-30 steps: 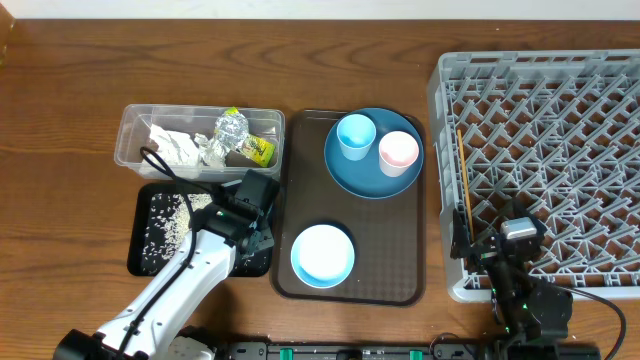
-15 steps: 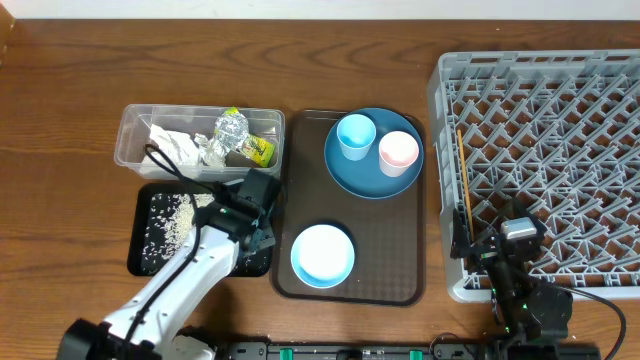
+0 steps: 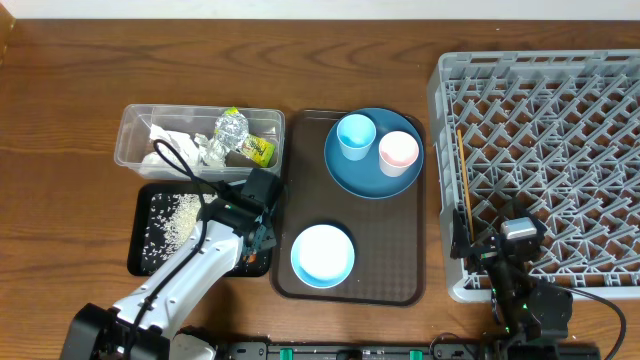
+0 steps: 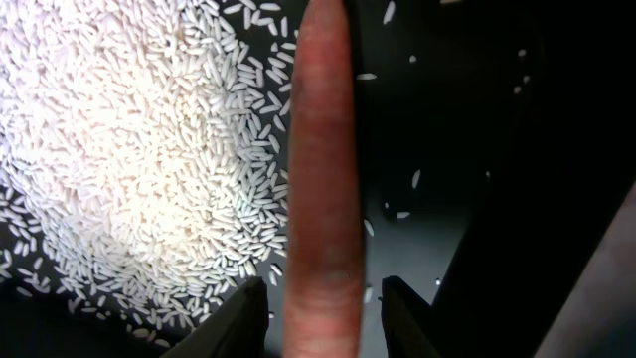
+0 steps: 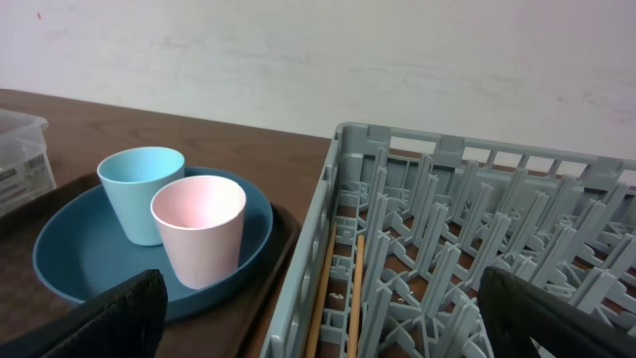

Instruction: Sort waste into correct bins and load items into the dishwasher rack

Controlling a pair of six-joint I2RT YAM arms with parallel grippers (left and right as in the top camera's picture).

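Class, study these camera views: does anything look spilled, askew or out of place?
Only the loose white rice grains: heaped at one side of the shallow black rectangular tray, with strays scattered across its floor. None shows on the wooden table.

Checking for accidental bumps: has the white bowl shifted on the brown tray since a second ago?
No. The white bowl sits at the same spot near the front edge of the brown tray.

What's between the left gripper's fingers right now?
The orange carrot runs lengthwise between the left gripper's fingers, a thin gap either side, above the black tray beside the rice. The left wrist view shows it.
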